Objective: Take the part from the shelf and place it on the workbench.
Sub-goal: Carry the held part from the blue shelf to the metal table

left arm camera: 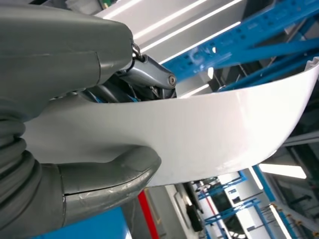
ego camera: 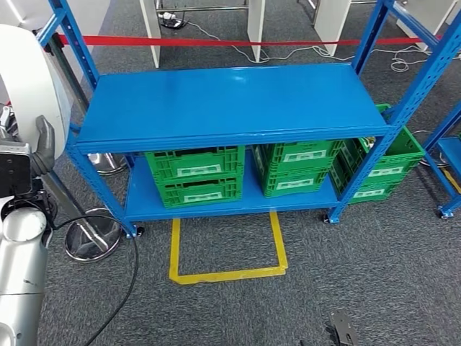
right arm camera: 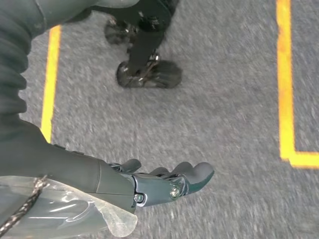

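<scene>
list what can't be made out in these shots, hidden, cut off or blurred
- White part: the left hand covers its near end in the left wrist view; in the head view the picture's edge crops it, so its full shape is unknown.
- Green crates: the blue shelf top hides their contents in the head view.
- Crate labels: too small to read.
- Carpet under the right hand: blurred in the right wrist view.

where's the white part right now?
The white part is in the left hand, gripped between its thumb and fingers in the left wrist view. In the head view it sits at the far left edge, beside the blue shelf.
</scene>
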### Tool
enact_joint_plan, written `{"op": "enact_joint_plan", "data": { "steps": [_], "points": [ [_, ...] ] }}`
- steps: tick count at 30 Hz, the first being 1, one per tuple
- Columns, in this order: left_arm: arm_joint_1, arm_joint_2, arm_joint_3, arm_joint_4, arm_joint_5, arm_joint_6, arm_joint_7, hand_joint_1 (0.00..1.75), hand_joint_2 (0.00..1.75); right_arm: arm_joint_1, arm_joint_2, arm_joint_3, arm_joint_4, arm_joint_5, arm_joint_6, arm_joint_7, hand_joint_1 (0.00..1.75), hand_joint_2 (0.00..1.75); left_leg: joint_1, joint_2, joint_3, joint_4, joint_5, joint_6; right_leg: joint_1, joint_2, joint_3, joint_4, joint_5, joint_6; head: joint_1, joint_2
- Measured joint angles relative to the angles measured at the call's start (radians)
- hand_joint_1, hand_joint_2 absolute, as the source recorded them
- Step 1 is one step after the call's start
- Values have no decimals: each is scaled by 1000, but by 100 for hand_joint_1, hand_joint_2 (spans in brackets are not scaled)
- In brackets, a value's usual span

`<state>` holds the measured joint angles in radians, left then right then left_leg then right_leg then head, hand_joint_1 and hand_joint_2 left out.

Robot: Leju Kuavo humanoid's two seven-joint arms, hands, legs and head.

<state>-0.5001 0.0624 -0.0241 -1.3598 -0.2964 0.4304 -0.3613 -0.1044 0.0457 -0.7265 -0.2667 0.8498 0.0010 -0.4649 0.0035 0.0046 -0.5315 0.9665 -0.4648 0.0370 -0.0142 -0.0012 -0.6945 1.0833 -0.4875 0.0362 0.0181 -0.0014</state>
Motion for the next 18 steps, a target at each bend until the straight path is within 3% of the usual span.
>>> {"op": "enact_joint_plan", "data": {
  "steps": [2, 3, 4, 5, 6, 7, 8, 9, 10, 12, 13, 15, 17, 18],
  "points": [
    [1, 0, 0, 0, 0, 0, 0, 175, 175, 0, 1, 0, 1, 1, 0, 0, 0, 175, -2, 0, -34, 1, 27, 4, 0, 0, -37, 142, -93, 4, 3, 0],
    [2, 0, 0, 0, 0, 0, 0, 175, 175, 0, 1, 0, 1, 1, 0, 0, 0, 175, -3, 0, -50, 2, 41, 3, -1, 0, -42, 199, -105, 6, 3, 0],
    [3, 0, 0, 0, 0, 0, 0, 175, 175, 0, 1, 0, 1, 1, 0, 0, 0, 175, -3, 0, -67, 4, 53, 2, 0, 0, -34, 225, -92, 7, 3, 0],
    [4, 0, 0, 0, 0, 0, 0, 175, 175, -1, 1, 0, 1, 1, 0, 0, 0, 175, -4, 0, -84, 6, 66, 0, 0, 0, -6, 215, -64, 6, 3, 0],
    [4, 0, 0, 0, 0, 0, 0, 175, 175, -2, 1, 0, 1, 1, 0, 0, 0, 175, -3, 0, -99, 10, 77, -3, -1, 0, 40, 167, -37, 5, 4, 0],
    [4, 0, 0, -1, 0, 0, 0, 175, 175, -4, 1, -1, 1, 1, 0, 0, 0, 175, -5, -1, -113, 15, 86, -7, 0, 0, 102, 93, -28, 3, 4, 0],
    [4, 0, 0, -3, 0, 0, 0, 175, 175, -6, 1, -1, 1, 1, 0, 0, 0, 175, -6, -1, -125, 22, 93, -12, 0, 0, 164, 9, -38, 1, 4, 0],
    [2, 1, 0, -4, 0, 0, 0, 175, 175, -9, 1, -1, 1, 1, 0, 0, 0, 175, -7, -1, -133, 27, 102, -17, 1, 1, 207, -56, -54, -2, 4, 0],
    [2, 1, 0, -5, 0, 0, 0, 175, 175, -11, 1, -1, 1, 1, 0, 0, 0, 175, -8, 0, -138, 30, 111, -22, 3, 1, 229, -95, -69, -6, 4, 0],
    [2, 0, 0, -6, 0, 1, 0, 175, 175, -11, 2, -1, 1, 1, 0, 0, 0, 175, -5, 0, -144, 29, 125, -34, 4, 0, 218, -107, -66, -20, 5, 0],
    [4, 1, 0, -6, 0, 0, 0, 175, 175, -10, 3, -1, 2, 1, 0, 0, 0, 175, -4, -1, -150, 36, 111, -40, 3, -2, 210, -107, -56, -29, 4, 0],
    [6, 3, 2, -6, 0, 0, 0, 175, 175, -9, 5, -1, 3, 1, 0, 0, 0, 175, 0, -2, -170, 102, 26, -53, 1, -5, 190, -107, -30, -44, 1, 0],
    [7, 4, 4, -6, 0, 0, 0, 175, 175, -9, 4, -1, 2, 1, -1, 0, 0, 175, 2, -2, -196, 236, -75, -61, 2, -6, 162, -104, -4, -49, -1, 0],
    [8, 4, 5, -6, 0, 0, 0, 175, 175, -9, 4, -2, 2, 1, -1, 0, 0, 175, 3, -2, -200, 295, -99, -63, 3, -6, 144, -101, 9, -49, -1, 0]
  ]
}}
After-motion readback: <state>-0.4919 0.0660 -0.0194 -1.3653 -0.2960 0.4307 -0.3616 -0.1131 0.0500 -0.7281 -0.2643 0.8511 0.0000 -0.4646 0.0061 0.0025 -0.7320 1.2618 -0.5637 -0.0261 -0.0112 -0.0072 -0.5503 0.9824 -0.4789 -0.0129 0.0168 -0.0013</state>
